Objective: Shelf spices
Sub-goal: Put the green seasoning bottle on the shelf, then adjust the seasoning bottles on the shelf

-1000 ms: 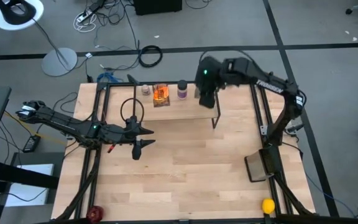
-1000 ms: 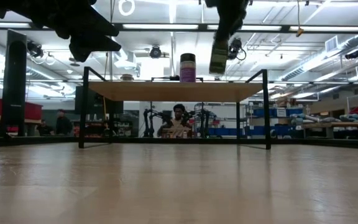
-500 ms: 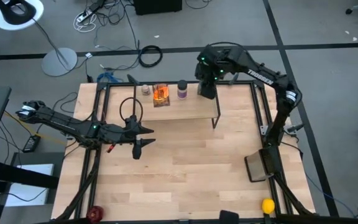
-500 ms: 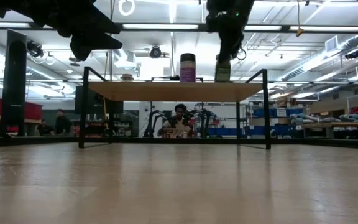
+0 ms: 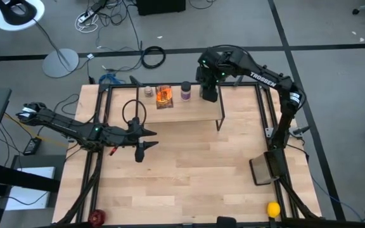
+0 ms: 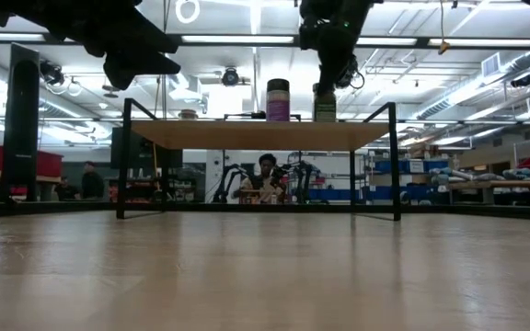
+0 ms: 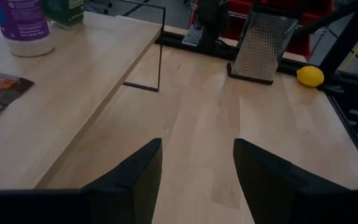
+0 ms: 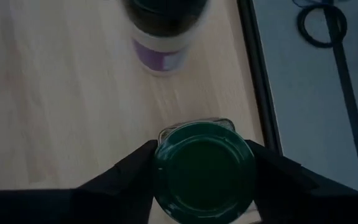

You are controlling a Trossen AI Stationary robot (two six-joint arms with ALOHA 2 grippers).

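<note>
your right gripper [image 5: 209, 93], at the upper middle-right of the high view, has brought the green-lidded glass jar [image 8: 205, 167] down over the last second: it was tilted and off the board, and now it stands upright on the low shelf with the light wooden top and thin black legs [image 5: 189, 111], at the shelf's right end in the low view. the fingers [image 8: 120, 180] sit on either side of the lid, just beginning to ease apart; you cannot tell yet whether they have let go. the dark-lidded jar with the purple label [image 5: 185, 91], the flat brown-orange packet [image 5: 164, 97] and the tiny pale-capped jar [image 5: 148, 91] already stand in a row to its left. so the last spice looks placed. your left gripper [image 5: 142, 139] waits open at the middle left.
</note>
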